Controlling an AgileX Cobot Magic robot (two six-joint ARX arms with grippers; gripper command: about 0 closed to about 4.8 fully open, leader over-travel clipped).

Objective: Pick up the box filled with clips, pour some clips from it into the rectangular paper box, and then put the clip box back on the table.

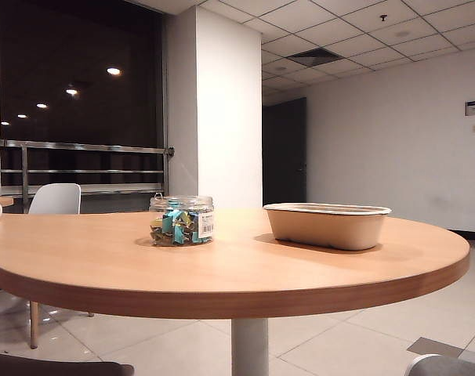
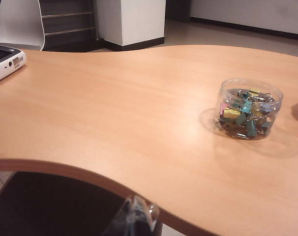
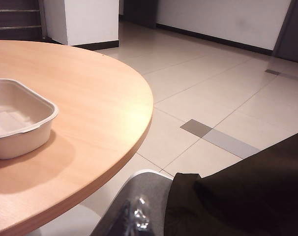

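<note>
Round table (image 1: pixel 245 274), clip jar (image 1: pixel 182 221) upright, claws (image 2: pixel 135 216) shut

Office — grid ceiling tiles (image 1: pixel 355 27), tiled floor (image 3: pixel 223 98), round table (image 1: pixel 222 266).

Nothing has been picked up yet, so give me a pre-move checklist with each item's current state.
1. Clip jar upright on the table: ok.
2. Jar has no lid on: ok in the left wrist view, top looks open.
3. Clips inside the jar: ok.
4. Paper tray empty and upright, apart from the jar: ok.
5. Left hand shut, back off the table's near edge, holding nothing: not ok for grasping, needs opening.
6. Right hand shut, off the table near the tray side: ok.
</note>
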